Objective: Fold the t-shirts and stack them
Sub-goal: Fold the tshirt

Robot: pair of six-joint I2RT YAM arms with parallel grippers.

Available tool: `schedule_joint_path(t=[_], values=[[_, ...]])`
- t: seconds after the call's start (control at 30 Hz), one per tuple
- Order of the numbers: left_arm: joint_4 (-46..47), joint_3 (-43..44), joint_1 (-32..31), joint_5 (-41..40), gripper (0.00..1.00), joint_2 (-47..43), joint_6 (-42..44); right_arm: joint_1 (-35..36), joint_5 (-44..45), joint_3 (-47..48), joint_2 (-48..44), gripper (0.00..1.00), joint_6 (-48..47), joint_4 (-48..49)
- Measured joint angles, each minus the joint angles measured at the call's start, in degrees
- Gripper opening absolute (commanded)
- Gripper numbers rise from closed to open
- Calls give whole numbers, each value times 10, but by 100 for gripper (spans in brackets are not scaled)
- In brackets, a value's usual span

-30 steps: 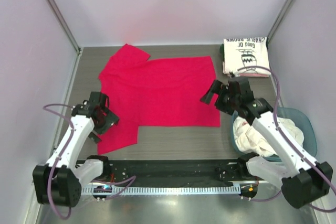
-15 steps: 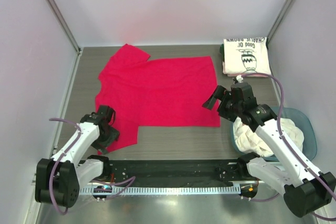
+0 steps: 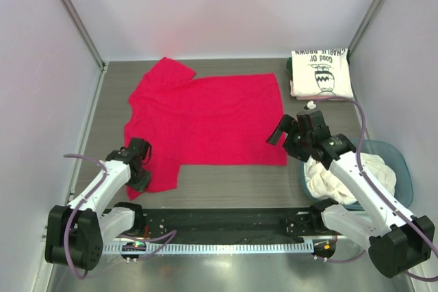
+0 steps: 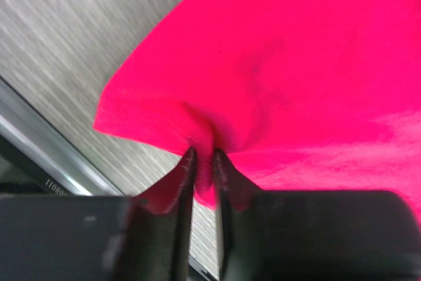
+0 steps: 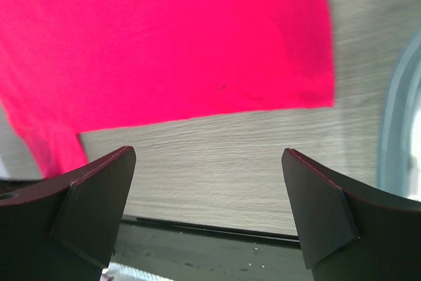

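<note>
Red shirt (image 3: pixel 205 117) lay spread flat on the table (image 3: pixel 226 182), just left of the tub (image 3: pixel 404 169), sleeves on the side away from the tub, hem edge on the tub side. Folded cream shirt (image 3: pixel 321 73) with black print sat behind the tub at the far edge, and white shirts (image 3: pixel 321 176) were bunched inside the tub. Left gripper (image 3: pixel 140 169) was down at the near sleeve, the corner of the red shirt farthest from the tub; the left wrist view showed its jaws nearly together with a puckered ridge of red cloth pinched between them (image 4: pixel 202 156). Right gripper (image 3: pixel 284 130) hung over the hem edge on the tub side. Its jaws were wide apart with nothing in them, and the right wrist view showed the near hem corner and bare table between the fingertips (image 5: pixel 208 154). Step in hand looked like taking hold for the first fold of the red shirt, with only one side gripped. Next move probably called for the right gripper to drop onto the near hem corner beside the tub and close on it. Both could then lift together and carry the near edge across, keeping the cloth taut so it doesn't bunch. Stacking not yet begun for this one.
</note>
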Motion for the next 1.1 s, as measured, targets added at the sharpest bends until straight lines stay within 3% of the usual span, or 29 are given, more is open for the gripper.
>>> schedule_joint_path(t=[0.27, 0.63, 0.9, 1.1], values=[[26, -7, 0, -6, 4, -7, 24, 0, 65, -48, 62, 96, 21, -25], [47, -10, -1, -5, 1, -8, 47, 11, 78, -53, 183, 91, 36, 45], [65, -13, -1, -5, 0, -11, 55, 17, 121, -43, 255, 70, 36, 76], [77, -25, -1, -5, 0, -35, 54, 20, 152, -44, 274, 40, 36, 69]])
